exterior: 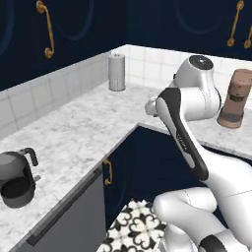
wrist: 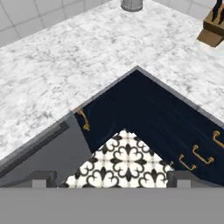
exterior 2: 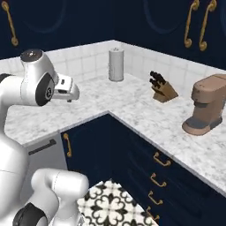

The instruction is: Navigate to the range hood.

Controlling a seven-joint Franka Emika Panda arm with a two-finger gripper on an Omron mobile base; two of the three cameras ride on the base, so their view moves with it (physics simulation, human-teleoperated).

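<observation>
The robot faces an inside corner of a marble counter (exterior 2: 145, 114) with navy cabinets (exterior 2: 132, 154) below. A grey paper towel roll (exterior 2: 116, 64) stands near the tiled back corner. On the right part are a knife block (exterior 2: 162, 90) and a brown coffee machine (exterior 2: 205, 110); on the left part a dark kettle (exterior: 17, 177). The gripper (wrist: 112, 177) hangs above the patterned floor (wrist: 127, 162), jaws wide apart, holding nothing. The range hood cannot be seen from here.

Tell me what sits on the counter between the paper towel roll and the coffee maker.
A knife block stands between the paper towel roll and the coffee maker, as the right base view shows; bare marble counter otherwise.
</observation>
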